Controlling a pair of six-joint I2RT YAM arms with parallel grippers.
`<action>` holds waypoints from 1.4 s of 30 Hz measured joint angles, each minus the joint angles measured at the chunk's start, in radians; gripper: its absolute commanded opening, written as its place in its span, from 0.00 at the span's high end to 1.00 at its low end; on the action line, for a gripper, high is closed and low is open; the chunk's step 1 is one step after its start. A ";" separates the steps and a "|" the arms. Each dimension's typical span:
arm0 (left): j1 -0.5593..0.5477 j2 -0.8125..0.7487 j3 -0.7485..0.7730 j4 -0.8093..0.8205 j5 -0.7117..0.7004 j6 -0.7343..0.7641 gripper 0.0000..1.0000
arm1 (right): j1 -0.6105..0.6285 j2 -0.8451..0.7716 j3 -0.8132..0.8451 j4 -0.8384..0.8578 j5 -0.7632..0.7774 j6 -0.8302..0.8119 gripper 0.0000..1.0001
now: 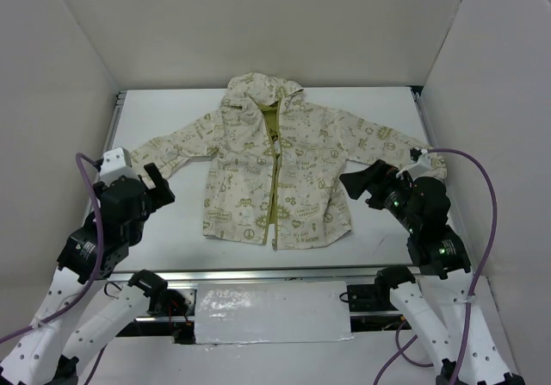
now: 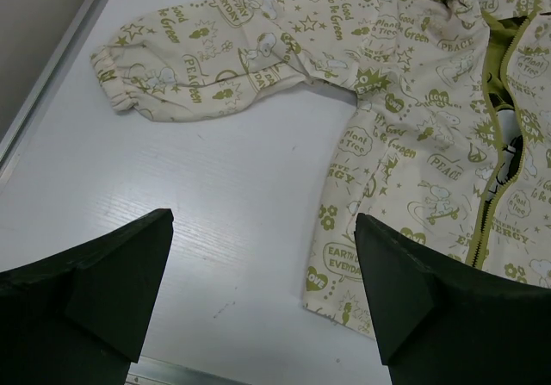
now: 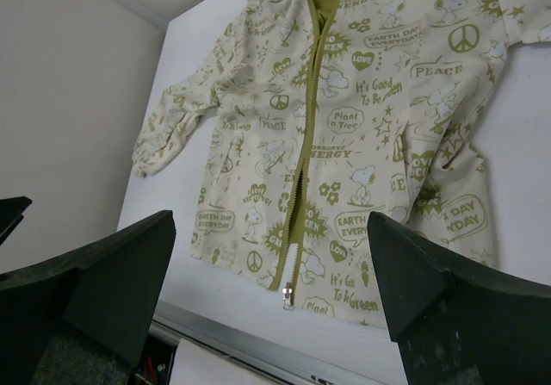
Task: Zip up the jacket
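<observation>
Left tool (image 1: 160, 187) is fully open, nothing between its dark fingers (image 2: 112, 273), and it hangs above the white bench (image 1: 172, 230). Right tool (image 1: 355, 183) is also wide open and empty, fingers (image 3: 430, 290) well apart.

The small cream hooded jacket with olive-green doodle prints (image 1: 310, 170) lies flat on the bench between the two tools, front side up. The hood is on the far side of both tools and the hem is nearest them. Neither tool touches it.

From the left tool (image 2: 264, 221), the jacket (image 2: 405, 118) sits ahead and to the right. One sleeve (image 2: 215, 58) stretches out ahead, and its gathered cuff (image 2: 116, 83) is off to the tool's left, near the bench edge rail (image 2: 52, 83).

From the right tool (image 3: 271, 220), the jacket (image 3: 379, 127) is straight ahead and slightly left. The olive-yellow zipper strip (image 3: 303, 170) runs away from the tool down the middle. The small metal zipper pull (image 3: 287, 297) sits at the hem end, closest to the tool.

In the top view the front (image 1: 274, 178) gapes near the collar, showing olive lining (image 1: 272, 122). The other sleeve (image 1: 387, 139) reaches out to just beyond the right tool, its end close to that arm's wrist.
</observation>
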 measured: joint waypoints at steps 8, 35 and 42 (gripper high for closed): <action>0.004 0.006 0.000 0.002 0.006 0.000 0.00 | 0.033 0.013 0.000 -0.004 -0.005 -0.030 0.00; 0.021 0.055 -0.005 0.018 0.099 0.027 0.01 | 0.769 0.883 0.143 -0.032 0.435 -0.013 0.22; 0.021 0.055 -0.005 0.026 0.116 0.030 0.01 | 0.818 0.971 0.140 -0.025 0.487 0.051 0.30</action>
